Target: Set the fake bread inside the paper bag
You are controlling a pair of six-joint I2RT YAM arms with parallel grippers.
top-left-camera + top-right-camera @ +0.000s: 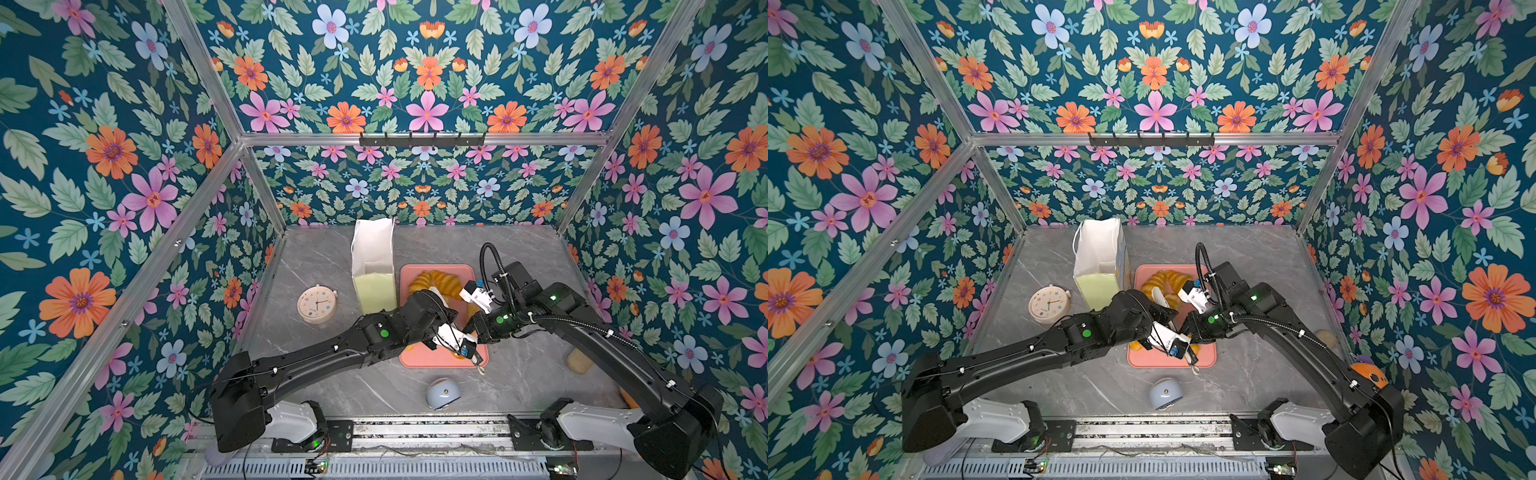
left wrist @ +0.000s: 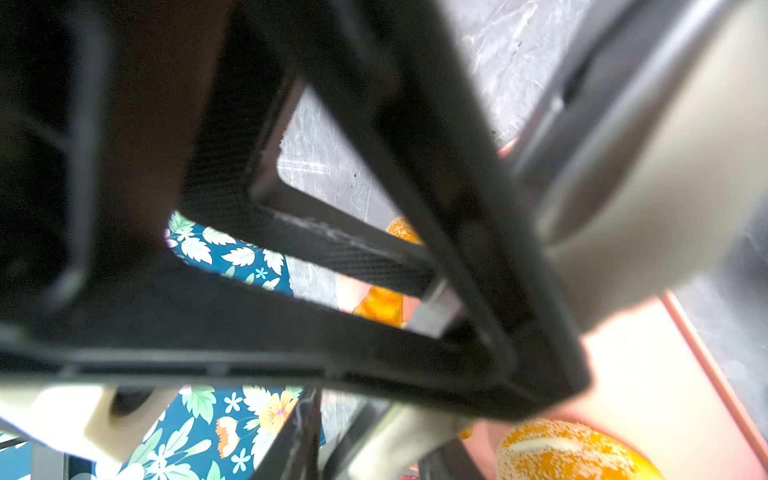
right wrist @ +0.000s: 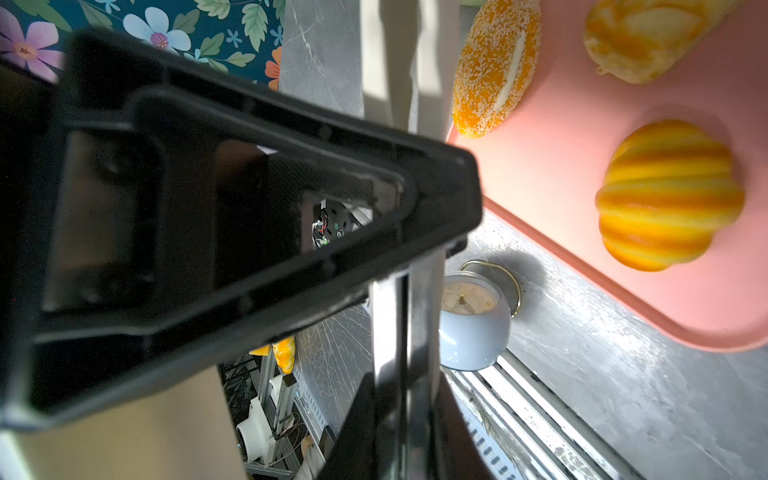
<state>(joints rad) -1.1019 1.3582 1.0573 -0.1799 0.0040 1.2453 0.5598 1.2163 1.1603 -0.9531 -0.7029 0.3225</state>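
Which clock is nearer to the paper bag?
The cream clock, right beside the paper bag; the pale blue clock sits far off, by the front edge.

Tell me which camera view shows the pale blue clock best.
The right wrist view: the pale blue clock is close and sharp, dial and metal handle visible. Both top views show it small, dial unseen. The left wrist view misses it.

Paper bag [image 1: 373,266] is standing upright at the back of the table [image 1: 324,257], tray [image 1: 415,359] lying just beside it on the right. Fake bread [image 1: 436,282] is lying on the tray. Desk clock [image 1: 317,304] is sitting left of the bag, alarm clock [image 1: 444,392] before the tray, oblong block [image 1: 579,360] well apart at right.
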